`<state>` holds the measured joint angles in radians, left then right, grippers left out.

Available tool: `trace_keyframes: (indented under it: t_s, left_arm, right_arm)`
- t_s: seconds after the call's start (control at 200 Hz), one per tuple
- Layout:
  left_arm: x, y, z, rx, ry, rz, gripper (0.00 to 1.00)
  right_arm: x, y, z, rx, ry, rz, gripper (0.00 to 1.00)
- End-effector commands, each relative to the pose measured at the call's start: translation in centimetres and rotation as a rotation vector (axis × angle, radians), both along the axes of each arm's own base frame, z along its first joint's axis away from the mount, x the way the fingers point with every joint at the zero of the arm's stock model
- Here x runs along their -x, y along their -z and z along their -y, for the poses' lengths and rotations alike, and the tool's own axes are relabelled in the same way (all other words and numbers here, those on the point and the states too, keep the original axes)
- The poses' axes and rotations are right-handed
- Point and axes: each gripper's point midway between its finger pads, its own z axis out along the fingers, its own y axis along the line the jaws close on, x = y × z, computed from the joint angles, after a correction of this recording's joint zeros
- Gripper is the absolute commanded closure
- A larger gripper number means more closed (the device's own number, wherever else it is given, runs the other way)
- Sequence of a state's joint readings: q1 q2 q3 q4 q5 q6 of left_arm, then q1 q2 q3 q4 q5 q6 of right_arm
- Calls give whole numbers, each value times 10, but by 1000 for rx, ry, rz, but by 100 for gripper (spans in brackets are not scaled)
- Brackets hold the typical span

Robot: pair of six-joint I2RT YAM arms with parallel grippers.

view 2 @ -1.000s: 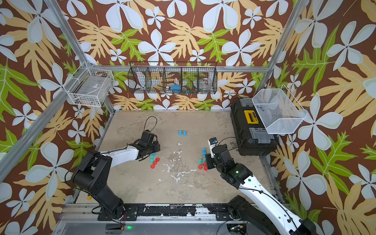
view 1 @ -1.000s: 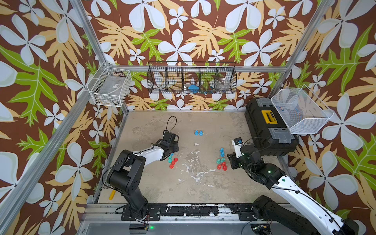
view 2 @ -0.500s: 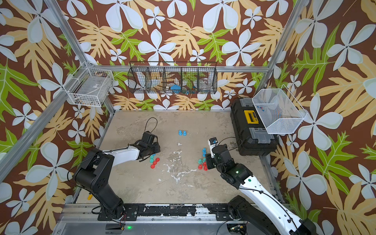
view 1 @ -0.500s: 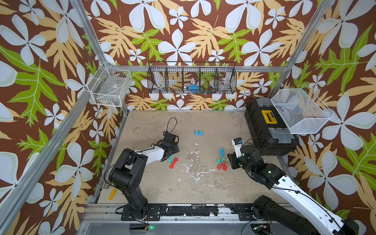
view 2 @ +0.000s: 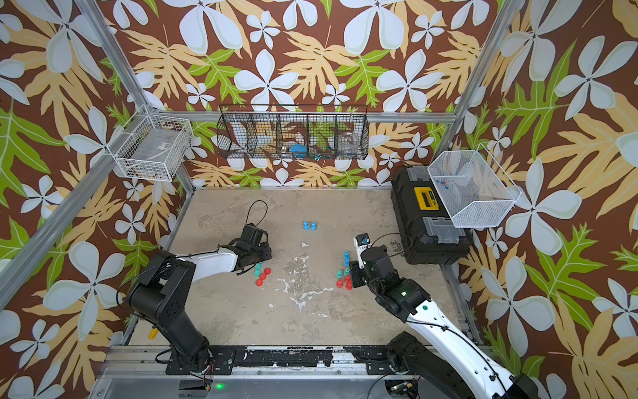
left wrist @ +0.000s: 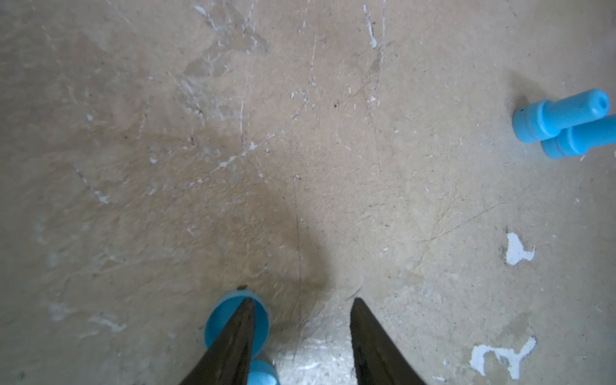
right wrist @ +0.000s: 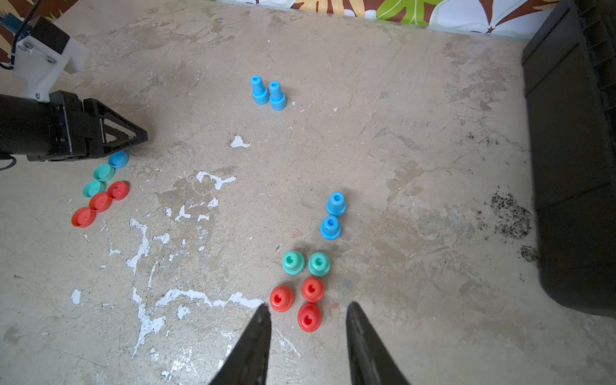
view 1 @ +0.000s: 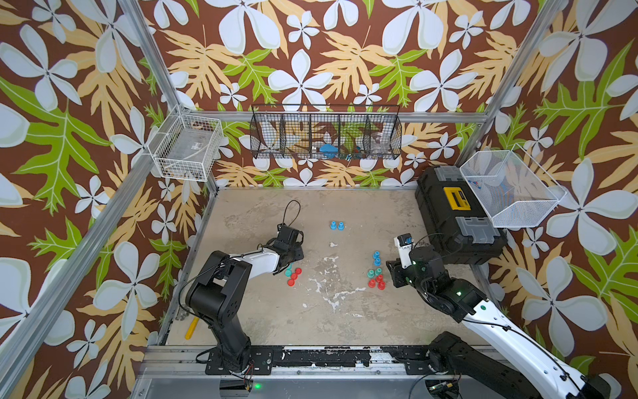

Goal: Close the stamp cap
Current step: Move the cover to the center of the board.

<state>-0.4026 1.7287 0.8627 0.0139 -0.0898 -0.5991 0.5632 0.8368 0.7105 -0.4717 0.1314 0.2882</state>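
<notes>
- Blue cap [left wrist: 262, 323]: lies flat on the table toward the left edge, about mid-depth. It heads a short row of teal caps [right wrist: 104, 172] and red caps [right wrist: 100, 201]. A second blue piece [left wrist: 263, 373] sits just beside it, mostly out of frame.
- Left jaws: spread, low over the cap. One fingertip [left wrist: 241, 320] crosses the cap; the other stands over bare table. The cap is not pinched. I cannot tell whether the tip touches it.
- Step in hand (my reading): pick up the blue cap.
- Grip note: the cap is low and thin-walled, so I would put one tip inside the rim and one outside, then close on the wall.
- Close slowly. A light cap could skate into its blue neighbour or the teal one.
- Lift straight up and keep it level, so that it meets the stamp squarely.
- Blue stamps [right wrist: 336, 203]: two, upright, apparently uncapped, toward the right edge. Teal stamps [right wrist: 293, 262] and red stamps [right wrist: 282, 297] are clustered just beside them, nearer the front edge.
- Right jaws: spread, holding nothing, well above the red stamps.
- The likely mate for a blue cap is a blue stamp, which stands beyond the teal pair. It is best approached from above, so the cluster is not knocked.
- Capped blue pair [right wrist: 260, 90] near the back edge: looks already closed, so it serves as a reference for a seated fit.
- Black toolbox [view 1: 448, 221] lies along the right edge; the right arm should keep clear of it.
</notes>
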Motion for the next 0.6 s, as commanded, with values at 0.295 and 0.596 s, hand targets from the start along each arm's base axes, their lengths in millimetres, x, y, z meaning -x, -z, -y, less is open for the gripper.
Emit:
trace_keyframes:
  t_s: [0.295,0.596]
  left_arm:
    - [8,10,21,-1,71,-47,61]
    - [11,12,37,-54,137,-61,79]
  right_arm:
    - [-4,-10,2,-19,21,40,62]
    - [-3,-12,3,-23,27,49,63]
